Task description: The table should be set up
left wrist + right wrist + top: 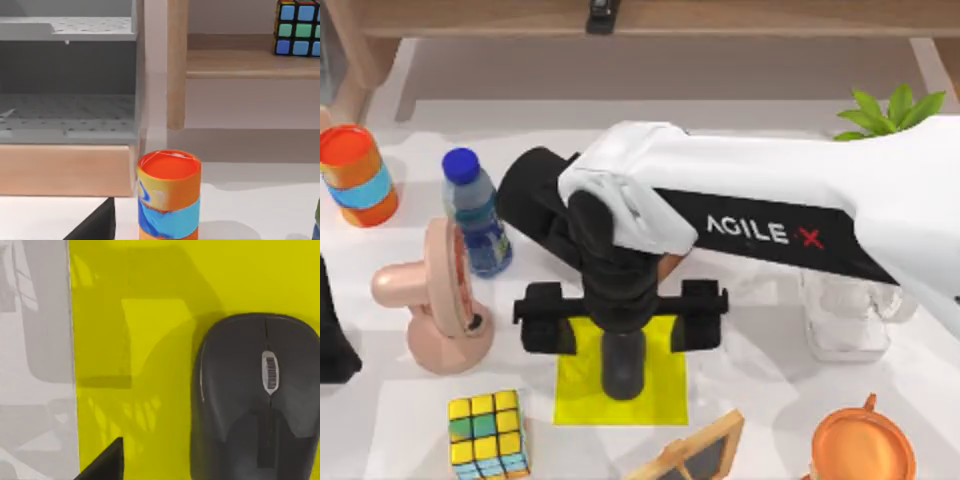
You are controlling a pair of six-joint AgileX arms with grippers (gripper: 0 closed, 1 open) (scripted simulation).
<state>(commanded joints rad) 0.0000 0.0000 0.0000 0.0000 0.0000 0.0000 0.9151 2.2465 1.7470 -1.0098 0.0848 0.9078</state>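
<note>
The white right arm, lettered "AGILE X" in white with a red X, reaches from the top view's right across the broad white table (760, 330), its black right gripper (622, 318) hanging over a small yellow square mat (665, 395) near the front centre. Its fingers are parted; the arm's own body does not cover them from above. The right wrist view shows a dark grey computer mouse (256, 397) with a ribbed scroll wheel lying on the mat, cut off at the frame's edge. A black shape at the top view's left edge is too cropped to identify. Around the mat stand an orange-and-blue banded can (358, 175), a blue-capped plastic bottle (475, 212) whose label is unreadable, a multicoloured puzzle cube (488, 432) and a pink fan-like object (435, 300).
</note>
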